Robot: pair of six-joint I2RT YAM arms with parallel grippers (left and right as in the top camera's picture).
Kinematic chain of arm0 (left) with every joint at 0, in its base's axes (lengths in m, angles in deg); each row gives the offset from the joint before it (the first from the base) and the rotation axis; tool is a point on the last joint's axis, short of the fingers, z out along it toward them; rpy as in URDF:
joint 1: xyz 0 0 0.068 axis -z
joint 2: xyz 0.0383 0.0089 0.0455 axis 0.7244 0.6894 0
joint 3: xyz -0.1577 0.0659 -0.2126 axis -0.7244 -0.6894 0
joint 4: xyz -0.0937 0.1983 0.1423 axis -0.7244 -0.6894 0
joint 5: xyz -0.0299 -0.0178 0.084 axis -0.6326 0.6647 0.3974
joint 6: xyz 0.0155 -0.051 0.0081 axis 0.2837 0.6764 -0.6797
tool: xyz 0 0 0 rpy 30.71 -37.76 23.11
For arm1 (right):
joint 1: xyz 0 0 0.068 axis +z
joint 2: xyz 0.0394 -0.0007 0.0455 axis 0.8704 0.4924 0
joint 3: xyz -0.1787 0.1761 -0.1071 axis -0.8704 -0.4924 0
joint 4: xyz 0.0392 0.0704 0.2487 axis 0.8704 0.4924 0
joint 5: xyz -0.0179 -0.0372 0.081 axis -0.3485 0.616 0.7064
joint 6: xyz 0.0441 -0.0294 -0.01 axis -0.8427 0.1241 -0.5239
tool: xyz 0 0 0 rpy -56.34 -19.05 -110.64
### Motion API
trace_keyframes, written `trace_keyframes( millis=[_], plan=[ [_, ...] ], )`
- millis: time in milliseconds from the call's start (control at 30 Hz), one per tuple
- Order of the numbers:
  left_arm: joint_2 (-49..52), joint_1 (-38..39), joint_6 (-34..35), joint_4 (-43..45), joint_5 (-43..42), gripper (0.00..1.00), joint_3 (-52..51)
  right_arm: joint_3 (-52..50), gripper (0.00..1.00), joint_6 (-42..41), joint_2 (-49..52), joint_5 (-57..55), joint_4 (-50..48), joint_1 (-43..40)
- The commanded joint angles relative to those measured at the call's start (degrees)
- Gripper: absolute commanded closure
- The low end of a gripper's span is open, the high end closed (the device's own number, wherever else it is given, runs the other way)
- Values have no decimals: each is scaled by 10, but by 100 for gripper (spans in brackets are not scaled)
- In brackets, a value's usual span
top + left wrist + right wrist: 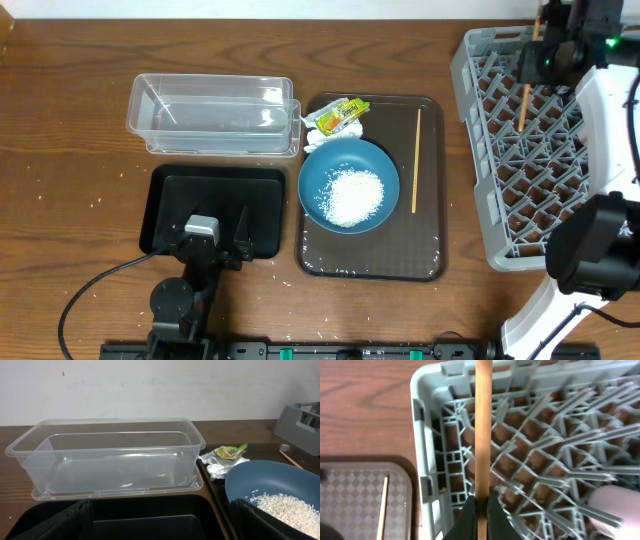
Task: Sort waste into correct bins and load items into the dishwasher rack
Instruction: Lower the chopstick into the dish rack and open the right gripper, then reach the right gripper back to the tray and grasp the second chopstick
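Ok, right gripper (482, 510) pinching thin wooden chopstick (483, 435) above large grey lattice plastic rack (424, 425). Seat tip in a cell, release low. Left gripper (215, 235) spread, empty.

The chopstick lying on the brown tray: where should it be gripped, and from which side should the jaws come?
Grip the chopstick near its far end, coming straight down from above. It lies flat on the brown tray, so no side approach gets under it; there the blue bowl curves away, probably leaving room for jaws closing across its thin width.
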Motion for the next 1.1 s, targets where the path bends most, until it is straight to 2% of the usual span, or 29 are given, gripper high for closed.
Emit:
trace_keyframes(
  millis=[0, 133, 200, 433, 500, 733, 900, 1000, 1067],
  plan=[
    [0, -3, -1, -19, -8, 10, -10, -37, 99, 11, 13, 52, -15, 1],
    [0, -3, -1, -19, -8, 10, -10, -66, 98, 11, 13, 79, -39, 3],
    [0, -3, -1, -19, -8, 10, -10, -76, 94, 11, 13, 78, -43, 6],
    [0, -3, -1, -19, -8, 10, -10, -81, 42, 6, 12, 79, -47, 9],
    [0, -3, -1, -19, -8, 10, -10, -80, 32, -4, 9, 83, -40, 9],
    [0, -3, -1, -19, -8, 10, -10, -76, 30, -22, -27, 179, 5, 16],
    [0, -3, -1, -19, -8, 10, -10, -76, 31, -71, -35, 178, 36, 49],
    [0, -3, -2, -19, -8, 10, -10, -81, 35, -92, -30, 155, 51, 82],
    [0, -3, -1, -19, -8, 10, -10, -90, 41, -117, -25, 114, 50, 113]
  ],
)
